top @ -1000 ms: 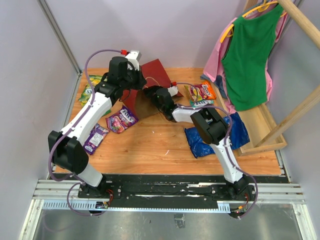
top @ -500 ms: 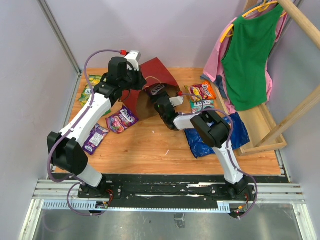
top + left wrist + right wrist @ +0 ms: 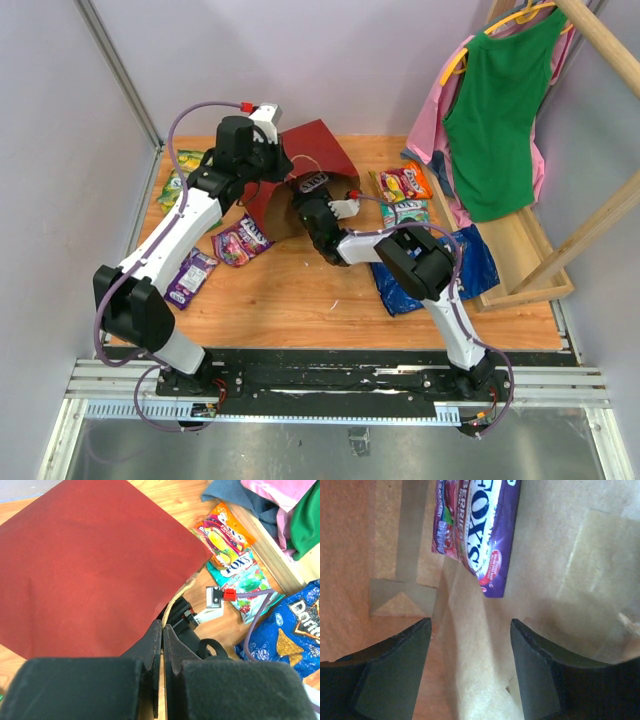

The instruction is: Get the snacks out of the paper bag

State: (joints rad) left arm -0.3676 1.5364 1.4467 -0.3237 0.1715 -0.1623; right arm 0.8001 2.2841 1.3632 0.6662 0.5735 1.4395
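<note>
**Top view.** The paper bag (image 3: 312, 150) lies on its side at the far middle of the wooden desk (image 3: 300, 300), red face up. Its brown inside is open toward the near edge. The left arm (image 3: 185, 220) reaches to the bag's left rim. The right arm (image 3: 420, 260) bends across the desk, and its wrist end sits in the bag's mouth.

Several snacks lie on the desk outside the bag:
- a green-yellow packet (image 3: 178, 182) at the far left;
- two purple packets (image 3: 243, 240) near the left arm;
- an orange-red packet (image 3: 405, 182) and a teal-white packet (image 3: 405, 211) to the right of the bag;
- a blue chip bag (image 3: 478, 262), partly under the right arm.

A green top (image 3: 495, 110) hangs on the wooden rack (image 3: 600, 40) at the right.

**Left wrist view.** The left fingers (image 3: 155, 650) are pressed together, with the bag's beige loop handle pinched between them at the bag's rim. The red side of the bag fills the picture beyond them, and the loop handle (image 3: 175, 605) curves at the mouth. The same orange-red packet, teal-white packet and blue chip bag lie to the right.

**Right wrist view.** The right fingers (image 3: 395, 672) are spread apart inside the bag, with only brown kraft paper between them. A further purple packet (image 3: 480, 530) lies flat on the paper just ahead of them, untouched.
</note>
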